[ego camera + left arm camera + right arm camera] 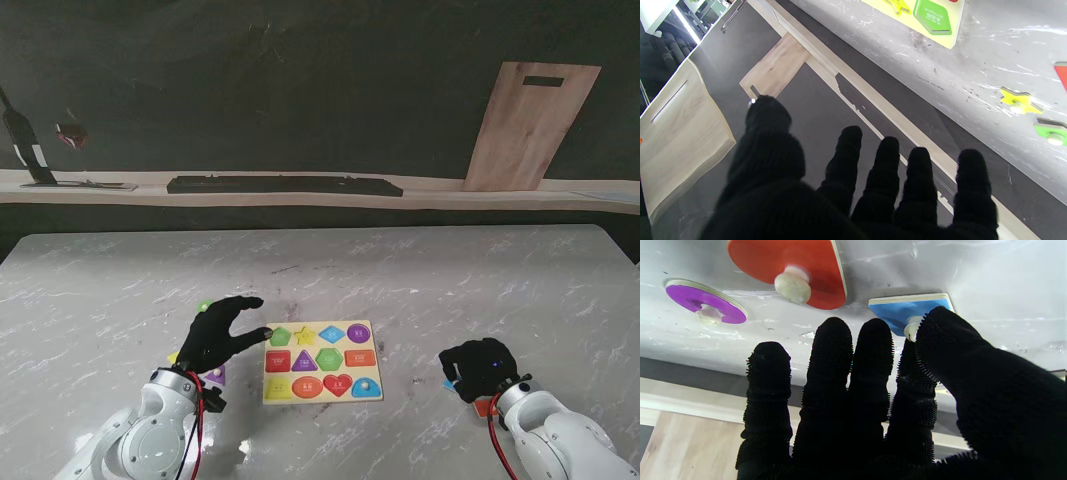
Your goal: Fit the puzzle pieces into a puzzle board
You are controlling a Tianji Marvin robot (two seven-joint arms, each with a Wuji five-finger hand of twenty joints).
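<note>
Blue piece at the right hand's fingertips; board lies between the hands.

Left hand (218, 335) hovers at the board's 9 o'clock edge, fingers spread, holding nothing; loose yellow star (1020, 100) and green piece (1053, 132) nearby. Puzzle board (318, 398) flat, long axis left-right. Right hand (478, 368), well off at 3 o'clock, thumb and index finger closing round the blue piece (903, 311) knob; grip seemingly not yet firm.

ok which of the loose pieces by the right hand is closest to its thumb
The blue piece. In the right wrist view the thumb of the right hand overlaps its edge beside its knob, while the red piece and purple round piece lie apart from the fingers.
</note>
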